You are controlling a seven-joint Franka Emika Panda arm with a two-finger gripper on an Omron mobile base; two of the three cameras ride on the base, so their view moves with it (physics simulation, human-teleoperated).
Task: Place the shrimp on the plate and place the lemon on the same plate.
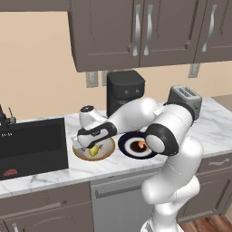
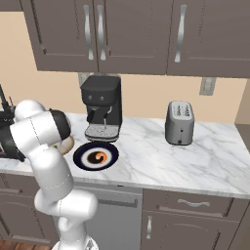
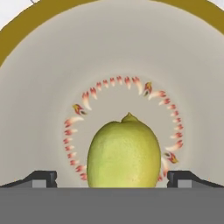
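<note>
Lemon (image 3: 124, 151), a small yellow-green oval fruit with a pointed tip, is lying in the cream bowl with the tan rim (image 3: 26, 19), inside a ring of small red and white marks painted on the bowl's pale floor. In the hand view it is sitting between the two dark fingertips (image 3: 43, 178), one on each side and both clear of its skin. From the left base view the lemon (image 1: 94, 151) is showing as a yellow spot in the bowl (image 1: 108, 150), which is standing on the white marbled worktop (image 1: 213, 131) just to the right of the dark sink (image 1: 31, 145).

Just to the right of the bowl, the round shallow plate with the wide navy-black rim (image 1: 125, 146) is resting on the worktop, and the tiny curled orange shrimp (image 1: 142, 145) is lying on its dark centre. The right base view is showing the same plate (image 2: 80, 157) and shrimp (image 2: 100, 157) in front of the black coffee machine (image 2: 101, 107), with a silver toaster (image 2: 179, 122) further right.

The white arm is rising from the near side, bending at its dark elbow above the plate and reaching left and down over the bowl. The end effector (image 1: 92, 148) is hanging over the lemon with its jaws spread wide and gripping nothing.
</note>
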